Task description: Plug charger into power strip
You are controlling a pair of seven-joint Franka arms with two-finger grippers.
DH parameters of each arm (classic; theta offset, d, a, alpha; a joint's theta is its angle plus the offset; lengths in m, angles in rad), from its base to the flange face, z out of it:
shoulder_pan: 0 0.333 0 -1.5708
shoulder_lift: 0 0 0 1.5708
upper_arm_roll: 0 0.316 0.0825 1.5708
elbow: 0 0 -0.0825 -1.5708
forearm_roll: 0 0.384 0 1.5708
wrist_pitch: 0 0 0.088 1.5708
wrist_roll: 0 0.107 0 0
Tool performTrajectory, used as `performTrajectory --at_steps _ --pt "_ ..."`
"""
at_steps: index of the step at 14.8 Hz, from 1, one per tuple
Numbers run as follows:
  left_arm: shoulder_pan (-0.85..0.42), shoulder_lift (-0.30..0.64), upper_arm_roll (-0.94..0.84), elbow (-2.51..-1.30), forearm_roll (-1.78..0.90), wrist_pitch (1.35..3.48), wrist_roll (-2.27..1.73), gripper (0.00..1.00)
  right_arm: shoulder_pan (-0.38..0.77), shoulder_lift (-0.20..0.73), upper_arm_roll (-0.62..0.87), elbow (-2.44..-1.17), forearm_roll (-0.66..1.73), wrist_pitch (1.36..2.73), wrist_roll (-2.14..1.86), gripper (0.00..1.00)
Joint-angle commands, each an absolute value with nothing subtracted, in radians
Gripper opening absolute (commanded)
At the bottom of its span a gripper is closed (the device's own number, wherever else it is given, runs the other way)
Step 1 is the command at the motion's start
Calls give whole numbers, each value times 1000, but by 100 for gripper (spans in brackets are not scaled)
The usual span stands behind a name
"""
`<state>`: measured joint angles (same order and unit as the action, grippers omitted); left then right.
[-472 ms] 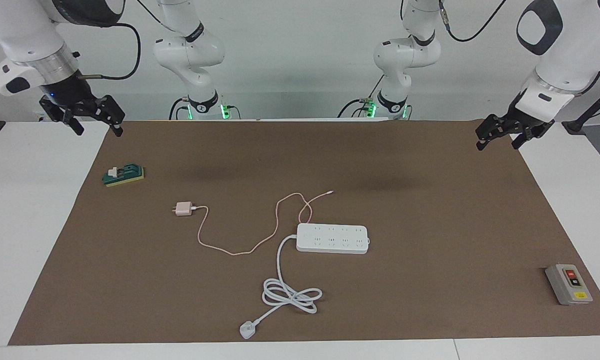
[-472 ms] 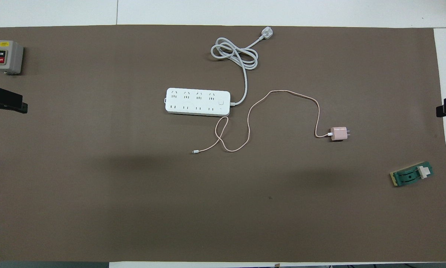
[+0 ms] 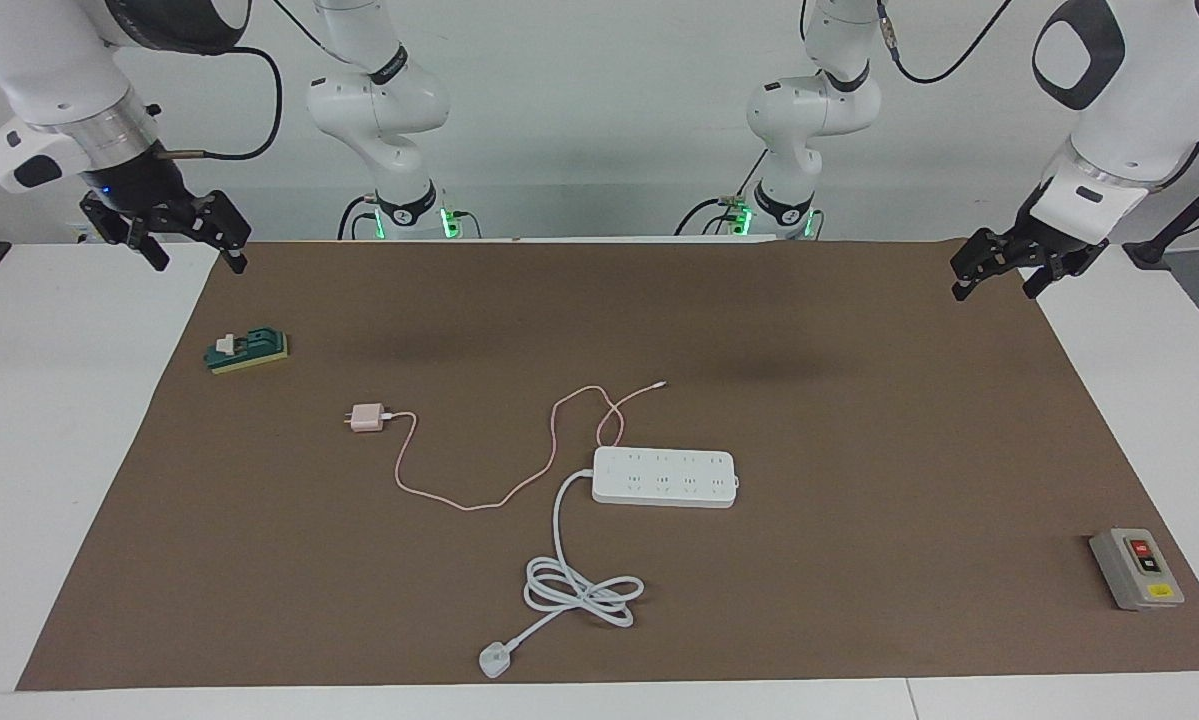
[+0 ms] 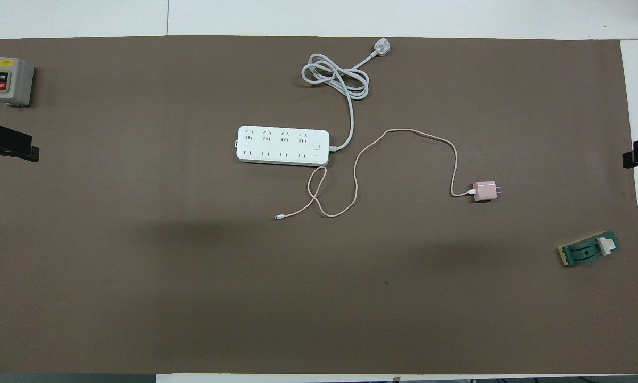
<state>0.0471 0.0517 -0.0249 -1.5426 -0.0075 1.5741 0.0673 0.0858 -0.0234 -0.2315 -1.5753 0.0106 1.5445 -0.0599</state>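
Since half a second ago nothing has shifted. Both arms wait: the left gripper (image 3: pixel 994 280) and right gripper (image 3: pixel 191 257) hang open and empty over the mat's ends. The small pale pink cube charger (image 3: pixel 366 418) lies unplugged toward the right arm's end, slightly nearer the robots than the long white plastic power strip (image 3: pixel 664 477).

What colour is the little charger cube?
Pale pink charger, clearest in the overhead view.

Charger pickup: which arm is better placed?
Right. The charger lies toward the right arm's end of the table; the right gripper hangs open over that end, the left gripper waits at the other.
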Motion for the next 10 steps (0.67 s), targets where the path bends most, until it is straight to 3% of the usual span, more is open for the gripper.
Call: performTrajectory --at_steps 1,10 --pt "37 49 -17 -1528 -2 1559 55 100 75 -32 -219 -1580 14 1535 -75 100" --pt "37 54 -17 -1531 -2 1552 51 100 54 -17 -219 -1574 11 1583 -72 100"
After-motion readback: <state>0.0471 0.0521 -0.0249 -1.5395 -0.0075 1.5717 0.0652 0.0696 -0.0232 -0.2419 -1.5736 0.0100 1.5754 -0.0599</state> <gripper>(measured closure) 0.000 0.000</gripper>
